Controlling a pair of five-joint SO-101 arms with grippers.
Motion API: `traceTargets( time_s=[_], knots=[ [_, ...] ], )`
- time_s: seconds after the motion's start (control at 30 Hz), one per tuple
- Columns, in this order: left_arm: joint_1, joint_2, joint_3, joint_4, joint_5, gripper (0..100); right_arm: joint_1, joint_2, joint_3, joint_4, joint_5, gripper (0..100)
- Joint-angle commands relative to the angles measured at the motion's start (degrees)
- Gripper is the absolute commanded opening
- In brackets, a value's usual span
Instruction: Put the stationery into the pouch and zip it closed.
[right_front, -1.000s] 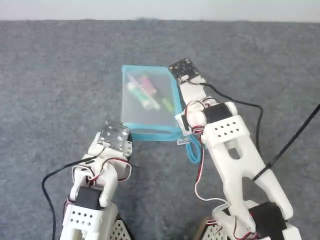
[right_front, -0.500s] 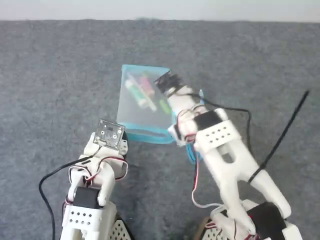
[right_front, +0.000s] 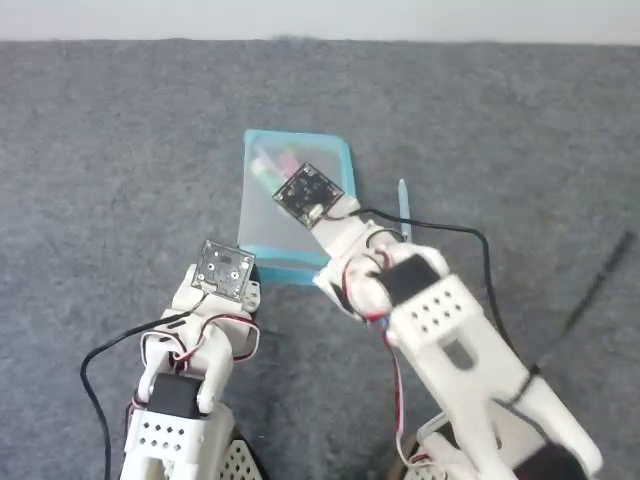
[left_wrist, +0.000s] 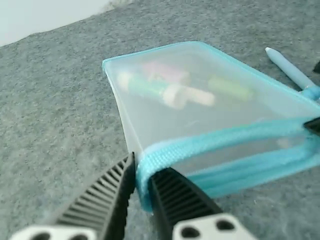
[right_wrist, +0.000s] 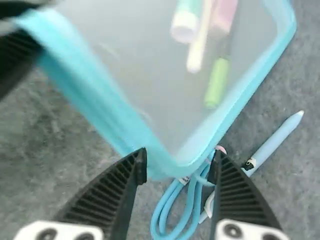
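Left gripper (left_wrist: 141, 172) clamps the pouch (left_wrist: 200, 115) at its 7 o'clock corner, likely anchoring it; right gripper (right_wrist: 177, 167), spread, straddles the 5 o'clock corner. Pen (right_front: 403, 205) remains outside.

Soft, even light from overhead falls on the grey table (right_front: 120, 150), and only faint shadows hug the base of the right arm (right_front: 450, 330). The frosted pouch (right_front: 262, 215) carries a mild sheen with no hard glare. Near the high view's right edge, 1 black cable (right_front: 600, 285) smears into a streak. In the right wrist view the stationery (right_wrist: 217, 82) inside the pouch is blurred. In the left wrist view the left gripper (left_wrist: 142, 172) goes soft close to the lens.
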Motion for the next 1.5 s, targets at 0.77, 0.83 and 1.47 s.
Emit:
traceTargets(
  time_s=[0.77, 0.83, 1.47],
  knots=[
    [1.05, -0.79, -1.27, -0.97, 0.53, 1, -2.24, 0.31, 2.81, -9.63, 0.35, 21.0],
    [1.05, -0.79, -1.27, -0.97, 0.53, 1, -1.89, 1.54, 2.9, -11.03, 0.35, 21.0],
    [1.05, -0.7, -1.27, -0.97, 0.53, 1, 0.48, 16.13, -1.58, -21.05, -7.03, 2.5]
  ],
)
